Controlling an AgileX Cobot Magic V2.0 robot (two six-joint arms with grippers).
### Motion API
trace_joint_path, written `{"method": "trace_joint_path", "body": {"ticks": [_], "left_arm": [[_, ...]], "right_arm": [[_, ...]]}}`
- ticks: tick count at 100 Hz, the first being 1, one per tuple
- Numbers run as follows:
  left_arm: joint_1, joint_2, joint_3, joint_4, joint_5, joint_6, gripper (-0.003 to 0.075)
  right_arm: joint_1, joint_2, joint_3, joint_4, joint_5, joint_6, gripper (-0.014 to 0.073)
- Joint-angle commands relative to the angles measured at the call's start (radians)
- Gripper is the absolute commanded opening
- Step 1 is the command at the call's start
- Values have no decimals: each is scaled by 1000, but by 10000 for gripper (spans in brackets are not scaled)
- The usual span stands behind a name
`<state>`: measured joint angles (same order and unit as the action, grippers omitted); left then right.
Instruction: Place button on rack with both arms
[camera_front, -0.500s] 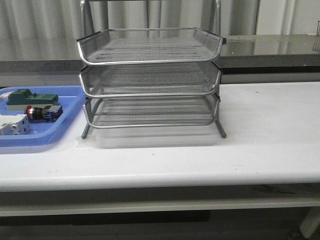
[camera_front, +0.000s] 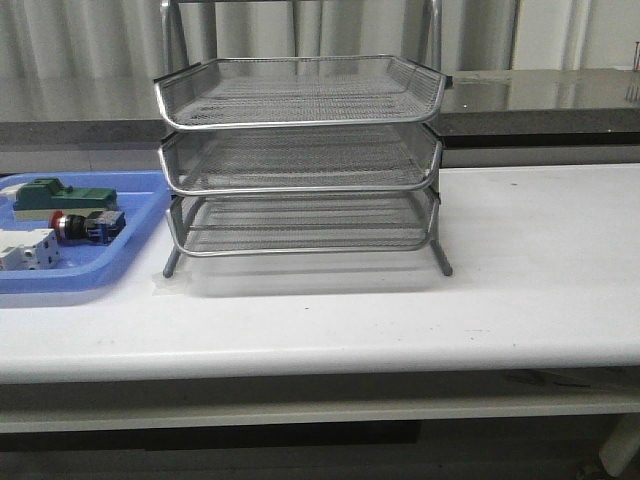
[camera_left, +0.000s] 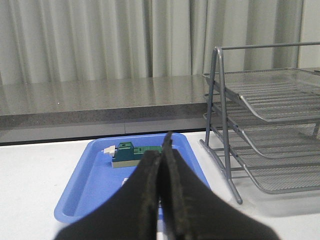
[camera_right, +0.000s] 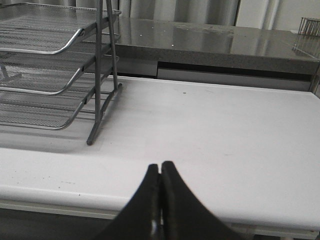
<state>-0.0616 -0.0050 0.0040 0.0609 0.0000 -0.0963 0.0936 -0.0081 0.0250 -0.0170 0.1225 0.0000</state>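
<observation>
Nothing is in hand yet, so this reads as the very start of the job. The button lies on its side in the blue tray at the left of the white worktop, just in front of the green block and beside the white block. The rack stands mid-worktop, all three tiers bare. The left hand hangs back short of the tray, pads pressed together and empty; the right hand sits closed and empty too, over bare worktop off the rack's right side. Next, by my reading: the left hand must spread its pads, travel to the tray and straddle the button without nudging either block.
</observation>
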Motion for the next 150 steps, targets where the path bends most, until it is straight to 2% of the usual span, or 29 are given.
{"method": "trace_joint_path", "body": {"ticks": [1, 57, 88, 106, 120, 129, 150], "left_arm": [[2, -32, 34, -1, -77, -11, -20], [2, -32, 34, -1, -77, -11, -20], [2, -32, 34, -1, -77, -11, -20], [2, -32, 34, -1, -77, -11, -20], [2, -32, 34, -1, -77, -11, -20], [2, -32, 34, -1, -77, -11, -20], [2, -32, 34, -1, -77, -11, -20]], "right_arm": [[-7, -19, 3, -12, -77, -7, -65], [-7, -19, -13, -7, -163, -7, -65], [-7, 73, -189, 38, -10, -7, -65], [-7, 237, -394, 78, 255, -7, -65], [-7, 384, -526, 123, 402, -7, -65], [-7, 462, -579, 147, 420, -7, -65], [-7, 587, -600, 258, 345, -7, -65]]}}
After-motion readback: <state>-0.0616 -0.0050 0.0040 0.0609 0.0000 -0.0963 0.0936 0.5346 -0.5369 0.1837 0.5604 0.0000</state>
